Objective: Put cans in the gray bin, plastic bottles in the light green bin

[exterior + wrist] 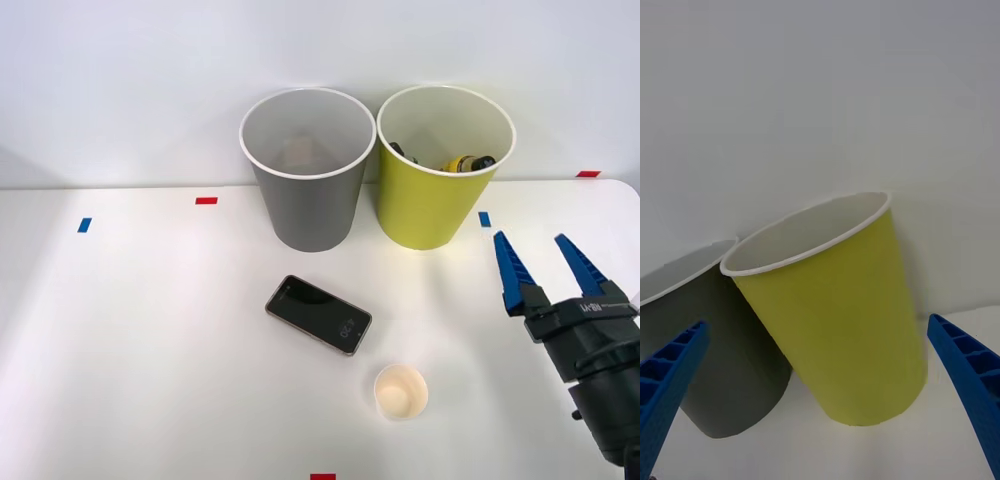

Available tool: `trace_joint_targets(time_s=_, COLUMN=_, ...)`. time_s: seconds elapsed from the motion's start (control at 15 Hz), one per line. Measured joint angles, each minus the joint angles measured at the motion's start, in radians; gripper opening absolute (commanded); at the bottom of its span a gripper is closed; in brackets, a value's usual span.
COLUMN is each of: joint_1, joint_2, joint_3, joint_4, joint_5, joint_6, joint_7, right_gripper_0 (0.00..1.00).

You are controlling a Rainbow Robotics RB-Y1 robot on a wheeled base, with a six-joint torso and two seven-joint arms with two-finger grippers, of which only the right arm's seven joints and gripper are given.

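The gray bin (305, 212) stands at the back of the white table, and the light green bin (425, 212) stands beside it on the right, almost touching. Both are upright. A faint pinkish-brown shape (297, 150) lies deep inside the gray bin; I cannot tell whether it is a can. Dark bottle-like things with a yellow part (462, 162) rest inside the light green bin. My right gripper (530, 237) hangs open and empty to the right of and nearer than the green bin. In the right wrist view, the gripper (817, 322) faces the green bin (842, 352), with the gray bin (730, 375) beside it.
A black phone (318, 314) lies flat in front of the gray bin. A small cream paper cup (401, 391) stands upright nearer to me, left of my gripper. Red and blue tape marks (206, 200) dot the table. A white wall rises behind the bins.
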Motion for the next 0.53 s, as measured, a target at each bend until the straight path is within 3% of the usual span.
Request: trace_joint_targets(time_s=0.53, joint_1=0.156, joint_2=0.185, joint_3=-0.065, joint_4=0.000, joint_5=0.159, joint_6=-0.001, joint_7=0.024, right_gripper_0=1.00)
